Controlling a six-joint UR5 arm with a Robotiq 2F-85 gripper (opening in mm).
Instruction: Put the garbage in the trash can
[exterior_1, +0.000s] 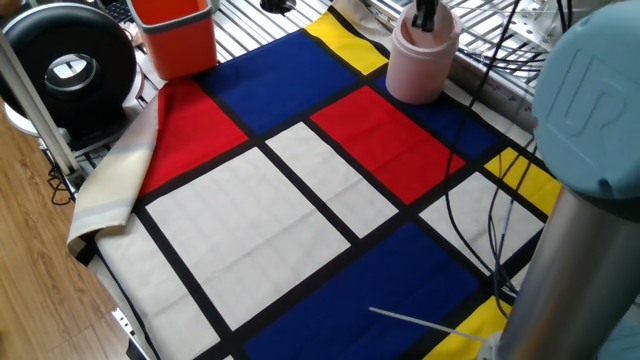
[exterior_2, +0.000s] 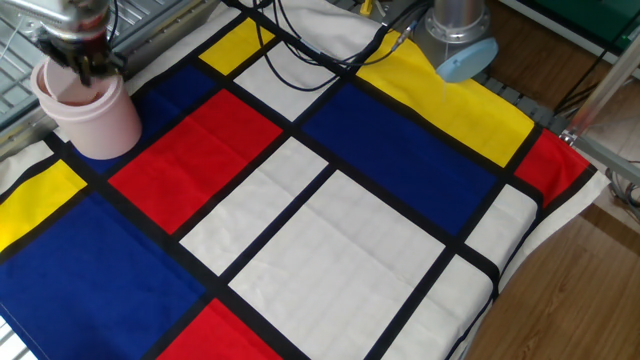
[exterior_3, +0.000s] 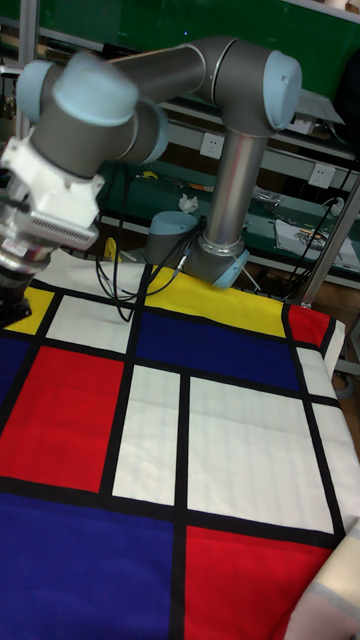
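Your pincer (exterior_2: 85, 68) sits at the mouth of the trash can (exterior_1: 420, 62).

You see the pale pink trash can standing upright at the far edge of the counter, on the blue panel of the colour-block cloth (exterior_1: 300, 200), beside a red one. The dark fingers hang at the can's open top; they are closed, but you cannot tell whether they hold anything. The garbage does not show in any view, so its place cannot be told. The orange bin (exterior_1: 178, 35) stands well apart at another corner, near a round black device (exterior_1: 68, 68). Black cables (exterior_2: 330, 50) trail across the cloth toward the arm's base (exterior_2: 458, 40).
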